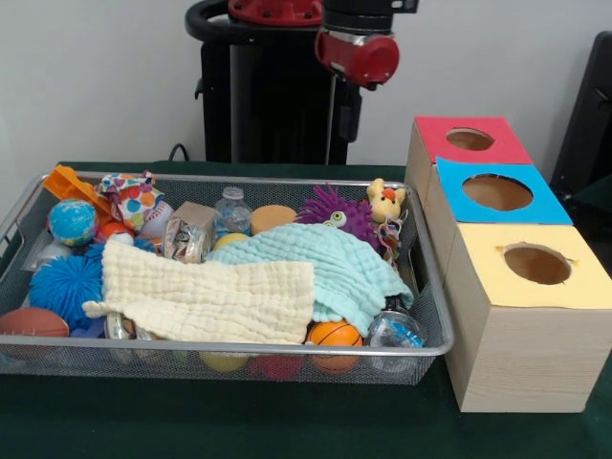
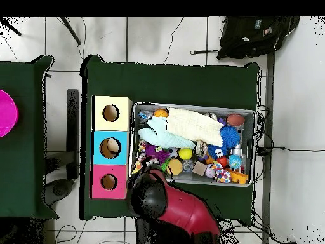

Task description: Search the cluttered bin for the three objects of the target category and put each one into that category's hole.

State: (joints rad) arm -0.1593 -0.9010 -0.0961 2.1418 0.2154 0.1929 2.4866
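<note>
The silver wire-mesh bin (image 1: 239, 347) stands on the green table, full of toys; it also shows in the overhead view (image 2: 190, 107). A yellow plush chick (image 1: 386, 202) with an orange beak sits upright at its far right corner, next to a purple spiky googly-eyed ball (image 1: 333, 212). No striped plush shows. The red-topped hole (image 1: 469, 140) is the farthest of three box holes; in the overhead view (image 2: 108, 182) it lies nearest the arm. The red and black arm (image 2: 174, 206) is drawn back behind the bin. Its gripper shows in the front view.
A cream cloth (image 1: 206, 296) and a mint cloth (image 1: 320, 263) cover much of the bin. Around them lie a blue spiky ball (image 1: 65, 284), a football (image 1: 29, 322), a small basketball (image 1: 335, 335) and bottles. The blue-topped hole (image 1: 497, 192) and yellow-topped hole (image 1: 536, 263) follow the red one.
</note>
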